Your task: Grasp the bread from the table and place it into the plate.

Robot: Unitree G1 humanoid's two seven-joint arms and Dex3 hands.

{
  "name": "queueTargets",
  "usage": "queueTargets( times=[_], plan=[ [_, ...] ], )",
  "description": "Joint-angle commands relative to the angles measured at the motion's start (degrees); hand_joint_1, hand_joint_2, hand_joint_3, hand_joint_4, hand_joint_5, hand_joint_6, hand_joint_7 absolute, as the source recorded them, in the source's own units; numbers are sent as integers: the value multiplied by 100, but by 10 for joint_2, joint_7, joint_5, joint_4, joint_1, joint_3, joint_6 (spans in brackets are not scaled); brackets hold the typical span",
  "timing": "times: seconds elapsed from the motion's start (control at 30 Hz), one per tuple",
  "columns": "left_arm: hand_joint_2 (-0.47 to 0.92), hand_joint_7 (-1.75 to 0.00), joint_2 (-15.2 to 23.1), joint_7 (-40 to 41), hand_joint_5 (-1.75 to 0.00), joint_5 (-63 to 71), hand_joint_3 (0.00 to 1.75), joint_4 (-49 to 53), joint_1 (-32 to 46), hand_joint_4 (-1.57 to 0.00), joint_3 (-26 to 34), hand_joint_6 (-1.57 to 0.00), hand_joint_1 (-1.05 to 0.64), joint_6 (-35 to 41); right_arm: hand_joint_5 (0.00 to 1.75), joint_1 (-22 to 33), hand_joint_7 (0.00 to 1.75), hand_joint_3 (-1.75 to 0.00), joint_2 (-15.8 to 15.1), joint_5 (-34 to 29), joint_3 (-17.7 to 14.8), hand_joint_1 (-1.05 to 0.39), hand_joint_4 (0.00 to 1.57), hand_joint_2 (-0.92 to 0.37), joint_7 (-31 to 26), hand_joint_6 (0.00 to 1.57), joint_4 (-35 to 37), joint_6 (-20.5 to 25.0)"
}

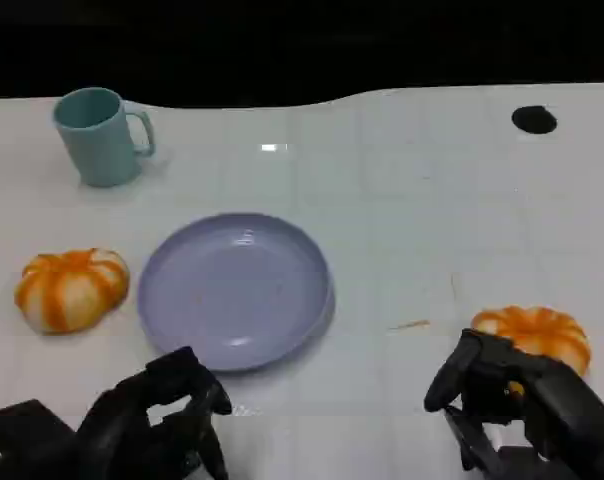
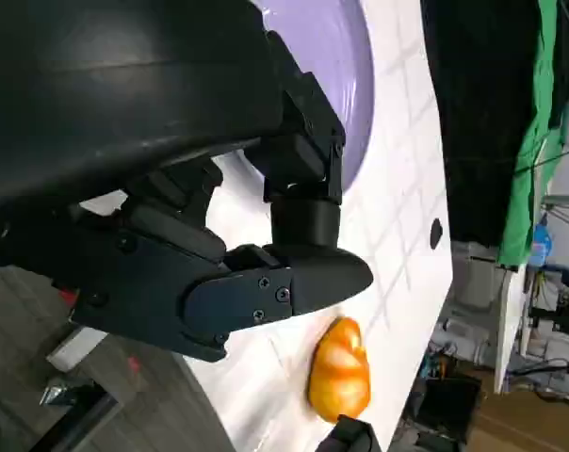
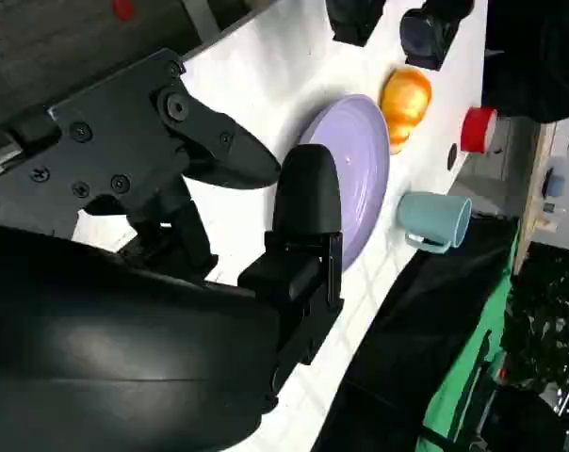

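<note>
Your bread comes in two pieces here. One orange-striped bread (image 1: 534, 335) lies on the white table (image 1: 422, 210) just past the right hand (image 1: 517, 405), partly behind its fingers. The other bread (image 1: 70, 288) sits to the left of the purple plate (image 1: 237, 290), near it but not touching. Nothing is on the plate, so the job has not really started — you have yet to grab, lift and drop.

The right hand holds nothing; its fingers are nearly closed and reach toward the near bread. The left hand (image 1: 152, 420) also holds nothing, fingers nearly shut, just in front of the plate.

A teal mug (image 1: 100, 135) stands far back on the left, out of the way.

Hard to tell — whether the right fingers touch the bread yet. The task does not say which bread you want.
</note>
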Motion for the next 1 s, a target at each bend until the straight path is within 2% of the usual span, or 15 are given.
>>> queueTargets(
  times=[0.03, 1.0],
  plan=[
    [92, -162, 6, -2, -175, -1, 62, -1, 1, -82, 4, -62, -70, -2, 175, 2, 151, -107, -6, 1, -3, -13, 73, -63, -3, 54, -5, 0],
    [92, -163, 6, 1, -175, 0, 62, -7, 3, -82, 4, -62, -70, 3, 175, 2, 151, -106, -5, 6, -5, -13, 73, -64, -2, 53, -4, -2]
  ],
)
